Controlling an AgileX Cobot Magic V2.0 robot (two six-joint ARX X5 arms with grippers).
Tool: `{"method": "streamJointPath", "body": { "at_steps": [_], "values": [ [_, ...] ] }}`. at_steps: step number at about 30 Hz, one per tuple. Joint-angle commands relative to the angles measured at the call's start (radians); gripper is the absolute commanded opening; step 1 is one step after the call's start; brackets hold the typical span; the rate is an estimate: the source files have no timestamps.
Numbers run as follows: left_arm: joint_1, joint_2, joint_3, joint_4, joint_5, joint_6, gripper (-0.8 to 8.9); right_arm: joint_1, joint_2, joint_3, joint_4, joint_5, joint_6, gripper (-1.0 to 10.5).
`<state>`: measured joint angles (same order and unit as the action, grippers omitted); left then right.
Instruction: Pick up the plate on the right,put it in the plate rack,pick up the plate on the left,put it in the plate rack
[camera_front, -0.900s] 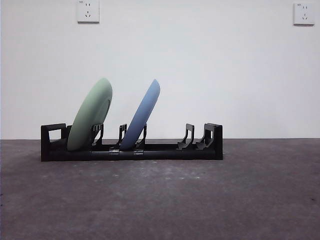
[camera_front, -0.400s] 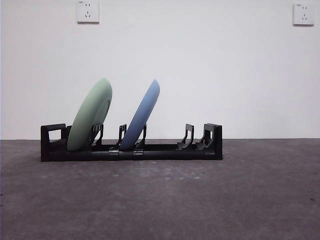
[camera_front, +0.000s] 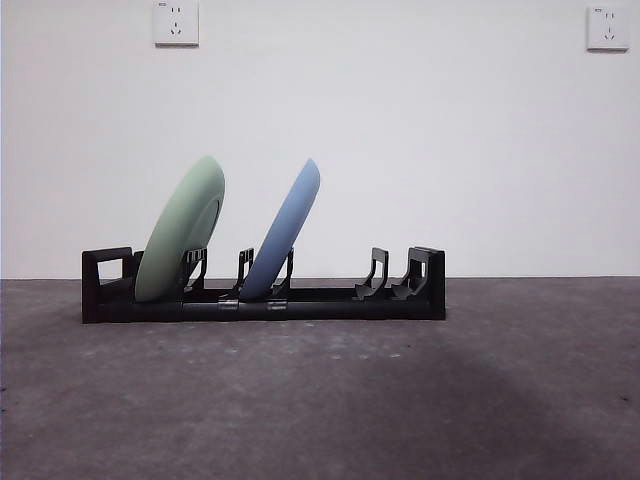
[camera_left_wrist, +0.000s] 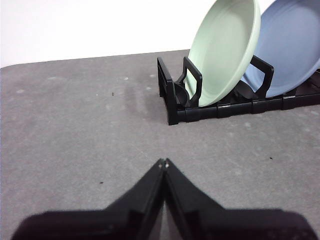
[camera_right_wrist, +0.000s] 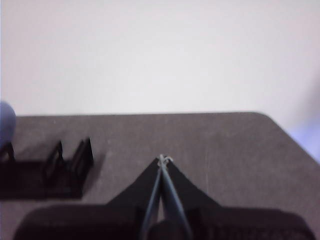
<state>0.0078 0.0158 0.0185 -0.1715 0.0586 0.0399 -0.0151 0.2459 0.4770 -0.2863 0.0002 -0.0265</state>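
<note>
The black plate rack (camera_front: 265, 297) lies across the table with two plates standing tilted in its slots. A green plate (camera_front: 180, 230) leans near the rack's left end and a blue plate (camera_front: 285, 228) stands in the middle slots. In the left wrist view the green plate (camera_left_wrist: 225, 50) and blue plate (camera_left_wrist: 292, 47) rest in the rack (camera_left_wrist: 175, 100), and my left gripper (camera_left_wrist: 163, 163) is shut and empty, well short of the rack's end. My right gripper (camera_right_wrist: 162, 160) is shut and empty, off the rack's other end (camera_right_wrist: 70, 165).
Two wall sockets (camera_front: 176, 22) (camera_front: 607, 27) sit high on the white wall behind. The rack's right slots (camera_front: 400, 275) hold nothing. Grey tabletop (camera_front: 330, 400) spreads in front of the rack.
</note>
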Motion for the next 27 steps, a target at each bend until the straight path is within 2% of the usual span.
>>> {"method": "streamJointPath", "body": {
  "at_steps": [1,6,15,27],
  "values": [
    [0.003,0.0,-0.01,0.004,0.001,-0.007,-0.03,-0.002,-0.05,-0.132,0.04,0.001,0.0,0.0],
    [0.003,0.001,-0.01,0.004,0.0,-0.007,-0.03,-0.002,-0.141,-0.285,0.055,0.002,0.008,0.0],
    [0.003,0.001,-0.01,0.004,0.001,-0.007,-0.03,-0.001,-0.235,-0.42,0.054,0.001,0.022,0.0],
    [0.003,0.016,-0.01,0.005,0.001,-0.007,-0.03,0.001,-0.238,-0.447,0.062,0.004,0.027,0.0]
  ]
}}
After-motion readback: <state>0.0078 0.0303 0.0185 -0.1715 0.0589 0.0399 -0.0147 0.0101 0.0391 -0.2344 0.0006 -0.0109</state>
